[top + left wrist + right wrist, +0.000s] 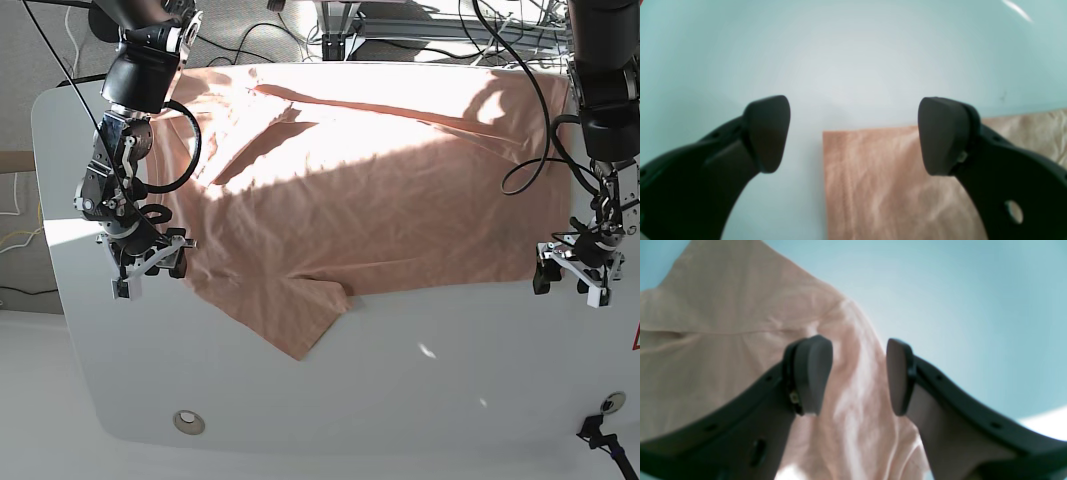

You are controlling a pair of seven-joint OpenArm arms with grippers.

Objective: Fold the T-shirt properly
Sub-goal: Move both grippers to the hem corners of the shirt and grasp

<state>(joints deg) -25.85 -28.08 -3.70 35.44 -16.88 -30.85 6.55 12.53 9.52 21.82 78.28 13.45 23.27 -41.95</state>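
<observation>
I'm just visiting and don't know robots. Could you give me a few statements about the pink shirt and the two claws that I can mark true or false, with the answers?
1. The T-shirt lies spread out on the white table. True.
2. The left gripper is clamped on the cloth. False: its jaws are wide apart with nothing between them, and it hangs over a straight corner of the shirt.
3. The right gripper is open over the shirt's edge. True.
4. The shirt is already folded into a neat small square. False: it is still laid out wide and wrinkled, with one sleeve sticking out toward the front.
5. A second, blue shirt lies beside it. False: only the one pink shirt is in view.
</observation>
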